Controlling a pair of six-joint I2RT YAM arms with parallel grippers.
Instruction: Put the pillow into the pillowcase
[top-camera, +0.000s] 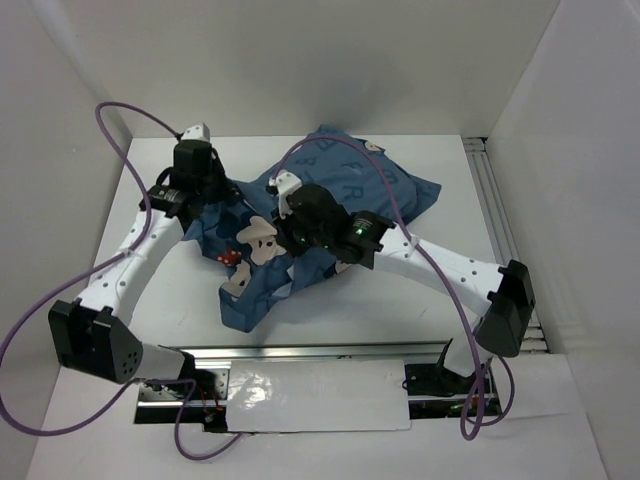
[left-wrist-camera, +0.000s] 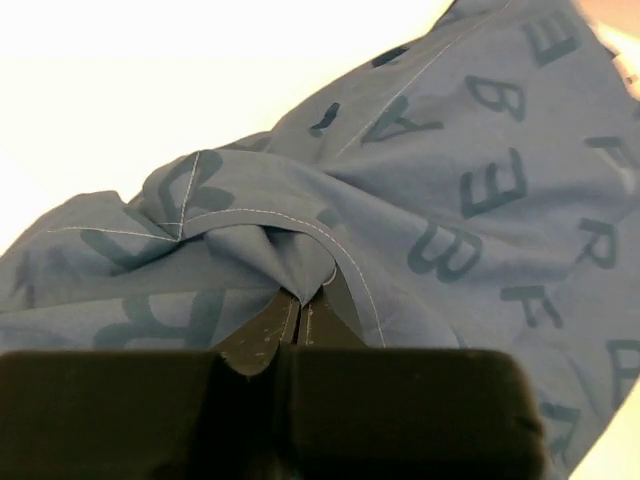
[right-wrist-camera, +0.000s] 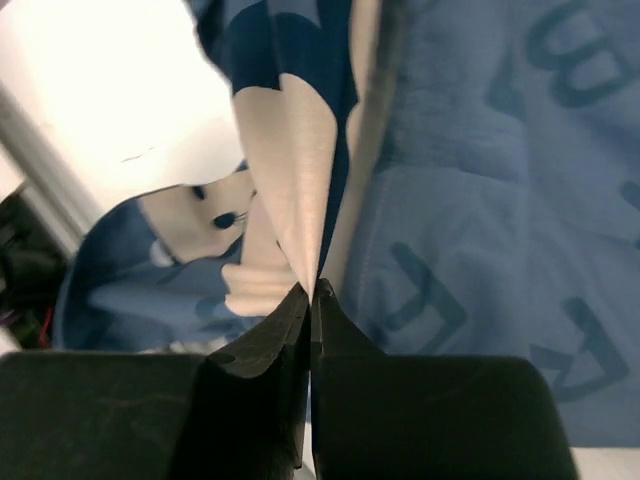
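Note:
The dusty-blue pillowcase (top-camera: 340, 200) lies bunched and bulging in the middle of the table, its dark letters and a mouse face with a red bow (top-camera: 250, 250) facing up. The pillow is hidden; no white quilted cushion shows. My left gripper (top-camera: 222, 192) is at the pillowcase's left edge and is shut on a stitched fold of the blue cloth (left-wrist-camera: 303, 297). My right gripper (top-camera: 288, 240) is over the cloth's middle front. Its jaws are shut on a raised ridge of the pillowcase (right-wrist-camera: 315, 288) where the pale mouse print runs.
White walls close in the table on the left, back and right. An aluminium rail (top-camera: 500, 220) runs along the right side. A metal rail with a white sheet (top-camera: 310, 395) lies at the near edge between the arm bases. Purple cables (top-camera: 120, 125) loop above both arms.

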